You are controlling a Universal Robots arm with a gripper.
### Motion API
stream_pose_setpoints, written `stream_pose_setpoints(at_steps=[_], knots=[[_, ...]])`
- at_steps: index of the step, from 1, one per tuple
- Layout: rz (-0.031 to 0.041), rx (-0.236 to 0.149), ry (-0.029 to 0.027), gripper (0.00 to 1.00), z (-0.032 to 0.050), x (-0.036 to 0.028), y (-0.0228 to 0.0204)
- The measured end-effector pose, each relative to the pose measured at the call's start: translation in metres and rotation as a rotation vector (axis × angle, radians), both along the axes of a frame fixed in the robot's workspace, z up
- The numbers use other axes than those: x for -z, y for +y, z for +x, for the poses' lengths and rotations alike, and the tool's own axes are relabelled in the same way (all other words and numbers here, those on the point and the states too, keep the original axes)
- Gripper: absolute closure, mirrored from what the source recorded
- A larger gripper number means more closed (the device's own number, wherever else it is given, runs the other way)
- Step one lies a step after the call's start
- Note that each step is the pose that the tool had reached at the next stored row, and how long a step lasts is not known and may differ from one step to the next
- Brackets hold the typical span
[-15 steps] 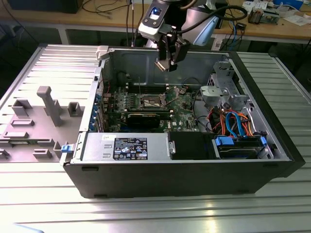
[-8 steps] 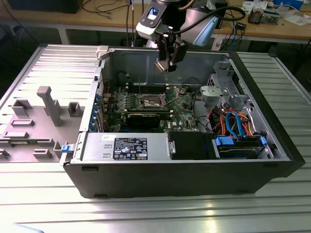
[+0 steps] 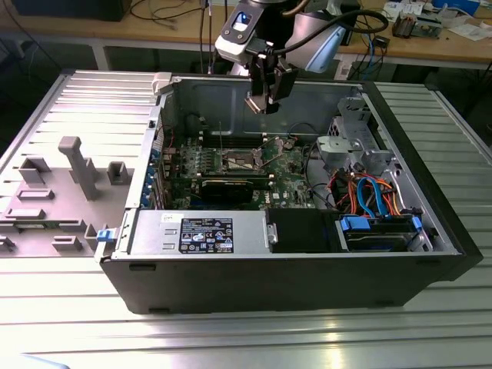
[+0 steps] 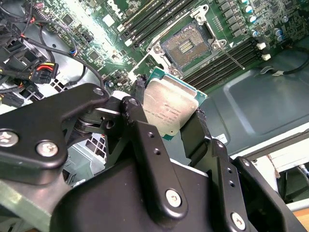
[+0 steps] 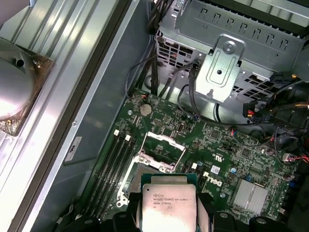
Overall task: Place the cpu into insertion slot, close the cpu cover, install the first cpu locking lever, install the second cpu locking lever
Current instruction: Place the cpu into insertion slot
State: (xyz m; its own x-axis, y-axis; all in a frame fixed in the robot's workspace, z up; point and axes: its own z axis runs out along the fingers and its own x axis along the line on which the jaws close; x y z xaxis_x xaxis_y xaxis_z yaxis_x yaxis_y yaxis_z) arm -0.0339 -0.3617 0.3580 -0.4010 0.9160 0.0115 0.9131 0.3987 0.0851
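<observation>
The cpu (image 4: 166, 110) is pinched by two opposite edges in the claw (image 4: 170, 104), metal top up and level, well above the open insertion slot (image 4: 186, 47), probably so it can seat squarely. In the exterior view it hangs at upper centre over the computer case (image 3: 307, 284). The chip's underside is hidden.

Exterior view: high, oblique, far. Both wrist views: close above motherboard (image 4: 104, 46) (image 5: 227, 145).
</observation>
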Motion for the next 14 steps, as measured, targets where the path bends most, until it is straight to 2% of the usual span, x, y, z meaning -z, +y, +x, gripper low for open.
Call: stream_pose_setpoints(at_steps=[5,11,14], knots=[[0.0001,0.019,0.0,0.45,0.0,0.0003,0.0],[-0.0001,0.071,0.0007,0.45,0.0,0.0022,0.0],[-0.0003,0.097,0.0034,0.45,-0.0003,0.0039,0.0001]])
